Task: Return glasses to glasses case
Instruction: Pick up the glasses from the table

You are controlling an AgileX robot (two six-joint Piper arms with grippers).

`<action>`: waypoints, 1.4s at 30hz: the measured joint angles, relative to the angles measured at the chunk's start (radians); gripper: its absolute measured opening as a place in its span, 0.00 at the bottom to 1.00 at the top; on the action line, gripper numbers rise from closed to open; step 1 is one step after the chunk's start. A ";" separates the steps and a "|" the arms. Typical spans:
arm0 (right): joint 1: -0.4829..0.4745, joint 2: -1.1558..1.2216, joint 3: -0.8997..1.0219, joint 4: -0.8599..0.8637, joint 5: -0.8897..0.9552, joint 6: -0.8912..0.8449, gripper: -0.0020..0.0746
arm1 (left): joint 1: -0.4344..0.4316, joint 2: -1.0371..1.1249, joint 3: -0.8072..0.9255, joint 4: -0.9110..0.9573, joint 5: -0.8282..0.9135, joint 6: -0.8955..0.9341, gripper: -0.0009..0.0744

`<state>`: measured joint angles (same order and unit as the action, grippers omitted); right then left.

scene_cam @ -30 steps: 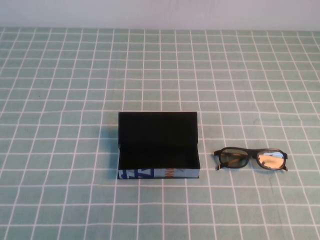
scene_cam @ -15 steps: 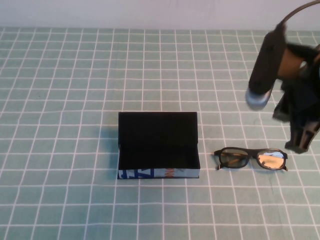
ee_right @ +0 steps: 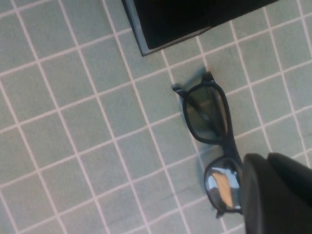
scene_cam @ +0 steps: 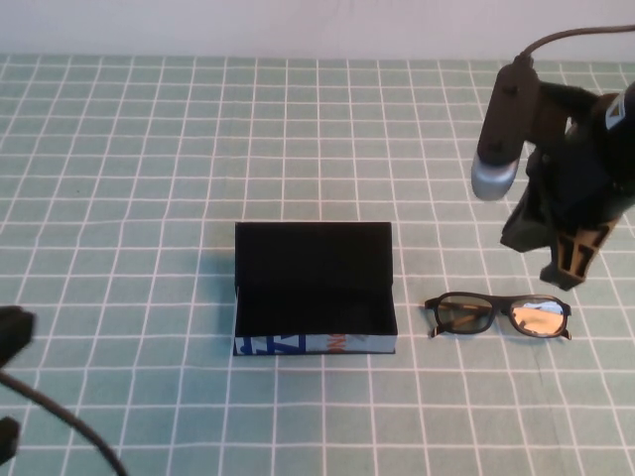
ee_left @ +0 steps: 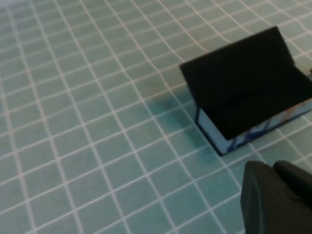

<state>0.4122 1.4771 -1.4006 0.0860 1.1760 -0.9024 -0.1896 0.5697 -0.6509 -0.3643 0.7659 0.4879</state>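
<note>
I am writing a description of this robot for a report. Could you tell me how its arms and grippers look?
The right arm is black and bulky, with a dark cylindrical part ending in a grey-blue cap and a thin black cable arching above it. The right gripper, above the glasses, is black with orange-tan panels. The left gripper, at the near left edge, is matt black and rounded, trailing a black cable.

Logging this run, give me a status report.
Right gripper above glasses, holding nothing. Left gripper high, near-left of case. Case open, glasses on table beside it. Path unobstructed.
</note>
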 joint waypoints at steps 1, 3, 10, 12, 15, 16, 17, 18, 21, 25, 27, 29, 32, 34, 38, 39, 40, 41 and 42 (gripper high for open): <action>-0.021 0.019 -0.010 0.034 0.004 -0.022 0.01 | 0.000 0.026 0.000 -0.043 0.005 0.025 0.01; -0.053 0.057 -0.020 0.083 0.011 -0.071 0.01 | 0.000 0.060 0.000 -0.125 0.007 0.070 0.01; -0.079 0.183 -0.024 0.057 -0.003 -0.151 0.01 | 0.000 0.088 0.000 -0.218 0.048 0.135 0.01; -0.081 0.219 -0.024 0.036 -0.023 -0.143 0.01 | 0.000 0.089 0.000 -0.220 0.064 0.135 0.01; -0.081 0.262 -0.024 0.011 -0.035 -0.140 0.05 | 0.000 0.089 0.000 -0.220 0.084 0.137 0.01; -0.081 0.274 -0.024 -0.001 -0.035 -0.137 0.08 | 0.000 0.089 0.000 -0.220 0.089 0.137 0.01; -0.081 0.284 -0.024 -0.010 -0.035 -0.129 0.13 | 0.000 0.089 0.000 -0.220 0.094 0.137 0.01; -0.081 0.295 -0.024 -0.021 -0.035 -0.118 0.19 | 0.000 0.089 0.000 -0.220 0.100 0.137 0.01; -0.081 0.318 -0.024 -0.039 -0.047 -0.098 0.35 | 0.000 0.089 0.000 -0.220 0.107 0.137 0.01; -0.081 0.343 -0.026 -0.040 -0.072 -0.094 0.46 | 0.000 0.089 0.000 -0.220 0.109 0.137 0.01; -0.081 0.359 -0.026 -0.040 -0.082 -0.094 0.48 | 0.000 0.089 0.000 -0.220 0.113 0.137 0.01; -0.081 0.376 -0.026 -0.040 -0.089 -0.094 0.49 | 0.000 0.089 0.000 -0.220 0.113 0.137 0.01; -0.081 0.402 -0.026 -0.040 -0.097 -0.092 0.49 | 0.000 0.089 0.000 -0.220 0.115 0.137 0.01; -0.081 0.416 -0.026 -0.040 -0.107 -0.092 0.49 | 0.000 0.089 0.000 -0.220 0.117 0.137 0.01; -0.081 0.439 -0.026 -0.040 -0.127 -0.092 0.49 | 0.000 0.089 0.000 -0.220 0.117 0.135 0.01; -0.083 0.443 -0.026 -0.040 -0.131 -0.092 0.49 | 0.000 0.089 0.000 -0.220 0.117 0.135 0.01; -0.085 0.449 -0.026 -0.036 -0.133 -0.092 0.49 | 0.000 0.089 0.000 -0.220 0.117 0.135 0.01; -0.091 0.453 -0.026 -0.030 -0.135 -0.092 0.49 | 0.000 0.089 0.000 -0.220 0.117 0.135 0.01; -0.100 0.459 -0.026 -0.026 -0.138 -0.092 0.49 | 0.000 0.089 0.000 -0.220 0.117 0.135 0.01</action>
<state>0.3124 1.9365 -1.4262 0.0604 1.0383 -0.9944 -0.1896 0.6583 -0.6509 -0.5843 0.8827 0.6227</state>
